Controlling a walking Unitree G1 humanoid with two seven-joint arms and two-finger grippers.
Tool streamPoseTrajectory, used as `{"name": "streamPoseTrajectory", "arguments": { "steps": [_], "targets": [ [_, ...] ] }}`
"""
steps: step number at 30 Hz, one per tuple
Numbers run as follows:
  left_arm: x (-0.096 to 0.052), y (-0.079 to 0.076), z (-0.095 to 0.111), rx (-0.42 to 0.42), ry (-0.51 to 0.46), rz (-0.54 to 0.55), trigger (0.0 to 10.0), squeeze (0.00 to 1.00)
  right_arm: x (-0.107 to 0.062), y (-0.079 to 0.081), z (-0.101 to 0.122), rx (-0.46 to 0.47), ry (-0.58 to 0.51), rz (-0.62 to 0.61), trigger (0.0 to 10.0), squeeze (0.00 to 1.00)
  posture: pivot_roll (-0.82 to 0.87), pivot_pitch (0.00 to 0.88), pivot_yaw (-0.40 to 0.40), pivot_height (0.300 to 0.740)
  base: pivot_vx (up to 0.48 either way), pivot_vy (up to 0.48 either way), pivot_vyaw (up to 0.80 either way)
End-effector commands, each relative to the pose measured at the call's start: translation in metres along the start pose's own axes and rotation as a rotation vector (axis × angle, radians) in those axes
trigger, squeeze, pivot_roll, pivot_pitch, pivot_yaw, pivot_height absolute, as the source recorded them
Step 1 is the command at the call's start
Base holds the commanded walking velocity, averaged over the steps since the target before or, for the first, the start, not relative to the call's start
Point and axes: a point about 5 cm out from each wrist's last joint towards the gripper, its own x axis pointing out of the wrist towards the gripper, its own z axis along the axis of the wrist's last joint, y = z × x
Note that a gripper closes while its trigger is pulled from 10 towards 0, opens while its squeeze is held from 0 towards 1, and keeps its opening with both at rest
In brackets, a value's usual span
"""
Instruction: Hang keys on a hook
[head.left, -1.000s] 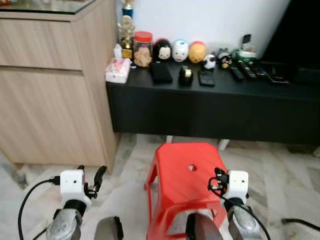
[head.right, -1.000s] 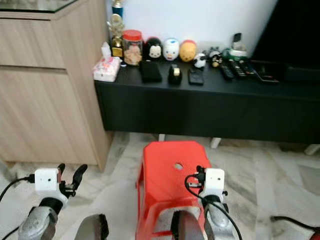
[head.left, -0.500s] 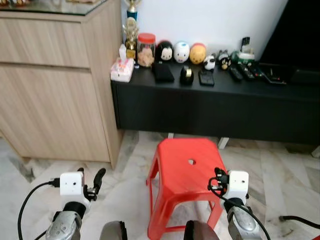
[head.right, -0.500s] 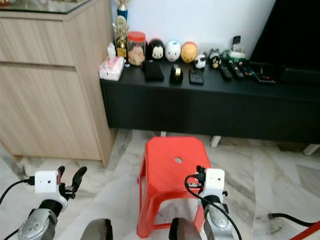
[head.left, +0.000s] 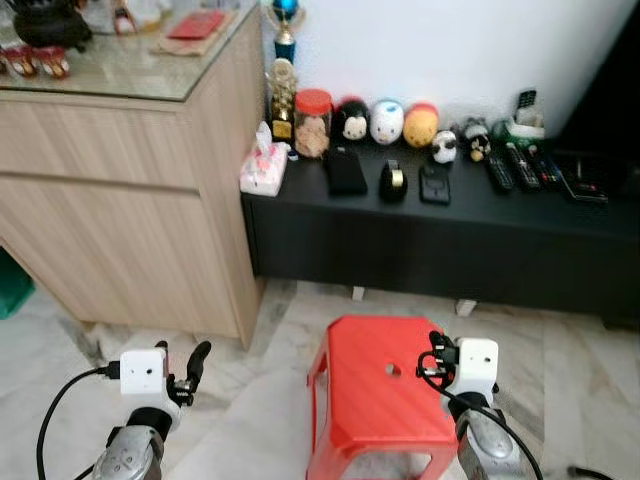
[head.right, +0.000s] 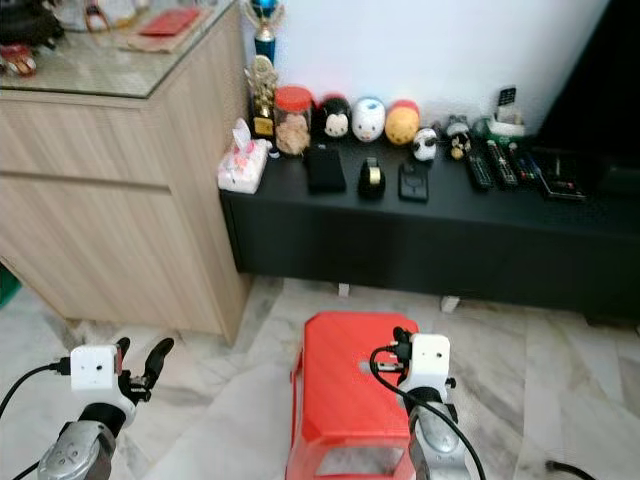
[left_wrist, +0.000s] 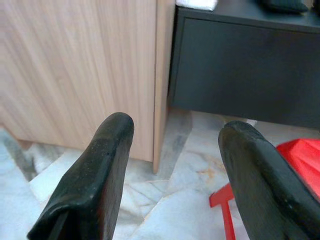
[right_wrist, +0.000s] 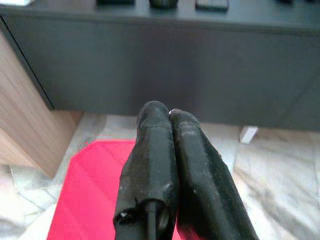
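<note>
A: Left pincer (left_wrist: 177, 130): fingers wide apart, high over the marble floor (head.left: 250, 420), facing the corner of the wooden counter (head.left: 130, 240).

B: Right pincer (right_wrist: 167, 114)?

A: Fingers pressed together, above the red stool (head.left: 385, 400), pointing at the black counter (head.left: 450, 230).

B: Where are the keys?

A: Can't tell. Clutter on the wooden counter's glass top is too small to read. Black counter carries a red-lidded jar (head.left: 313, 108), plush toys (head.left: 386, 120) and remotes (head.left: 520, 165).
</note>
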Motion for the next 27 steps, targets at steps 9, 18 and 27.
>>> {"name": "streamPoseTrajectory", "arguments": {
  "steps": [9,18,27],
  "targets": [
    [-0.017,0.012,-0.052,-0.01,0.204,0.046,10.0,0.0,-0.012,-0.011,-0.022,-0.002,0.087,-0.043,10.0,0.0,0.1,0.0,-0.09,0.74,0.0,0.0,0.0],
    [-0.03,0.015,-0.089,-0.035,0.37,0.091,10.0,0.0,-0.025,-0.022,-0.054,-0.024,0.29,-0.095,10.0,0.0,0.1,0.0,-0.089,0.74,0.0,0.0,0.0],
    [-0.037,0.008,-0.113,-0.046,0.526,0.089,10.0,0.0,-0.033,-0.022,-0.074,0.045,0.461,-0.151,10.0,0.0,0.08,0.0,-0.076,0.74,0.0,0.0,0.0]
  ]
}}
